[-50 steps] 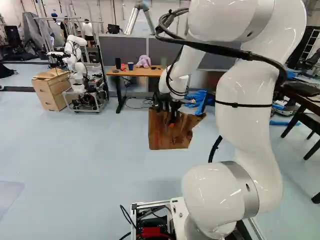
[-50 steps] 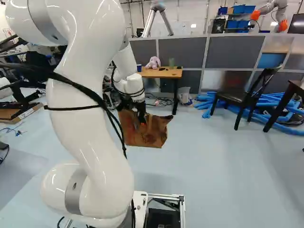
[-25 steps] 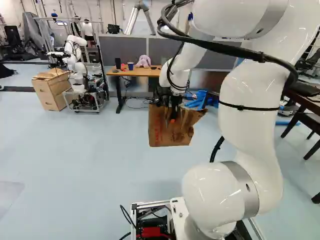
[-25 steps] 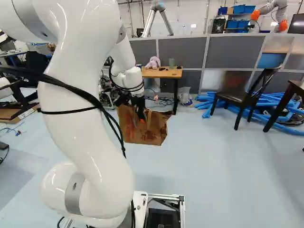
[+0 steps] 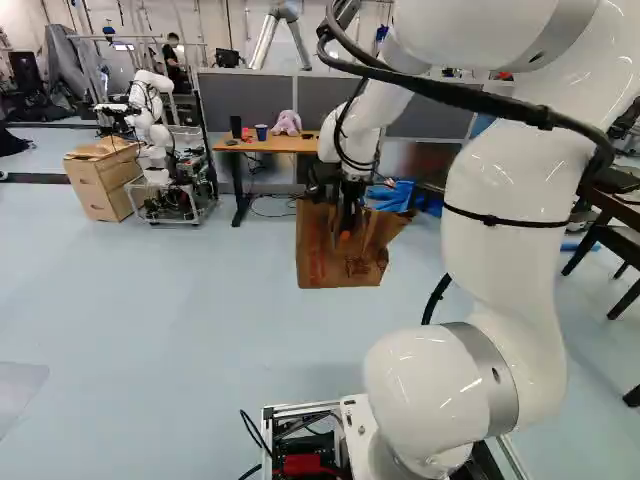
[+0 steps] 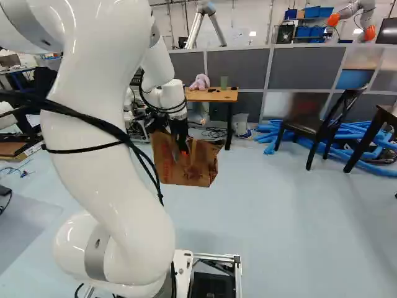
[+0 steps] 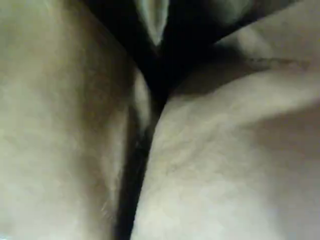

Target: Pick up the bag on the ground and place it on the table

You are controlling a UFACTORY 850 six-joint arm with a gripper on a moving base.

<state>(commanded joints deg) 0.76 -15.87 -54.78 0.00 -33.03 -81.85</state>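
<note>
My gripper [image 5: 346, 232] is shut on the brown paper bag [image 5: 322, 264], which hangs above the floor. In the right base view the orange-tipped gripper [image 6: 183, 153] reaches down into the upper part of the bag [image 6: 200, 167]. Brown folds of the bag [image 7: 215, 165] fill the wrist view and hide the fingers. Beyond the bag stands the wooden-topped table [image 5: 280, 146], a little left of it in the left base view. On it are a pink plush toy [image 5: 288, 122], a blue cup [image 5: 261, 131] and a dark cylinder [image 5: 236, 126].
Cables [image 6: 214, 132] lie under the table, with a whitish bin [image 6: 240, 123] beside it. Blue tubes [image 6: 366, 149] and a black chair [image 6: 313, 127] are to the right. Another robot [image 5: 155, 130] stands at the left by a wooden drawer cabinet [image 5: 103, 180]. Grey partitions [image 6: 236, 68] rise behind the table.
My arm has shifted, raising the bag slightly, still in the gripper. Its upper links have swung right in the left base view and left in the right one. The base has stayed put.
</note>
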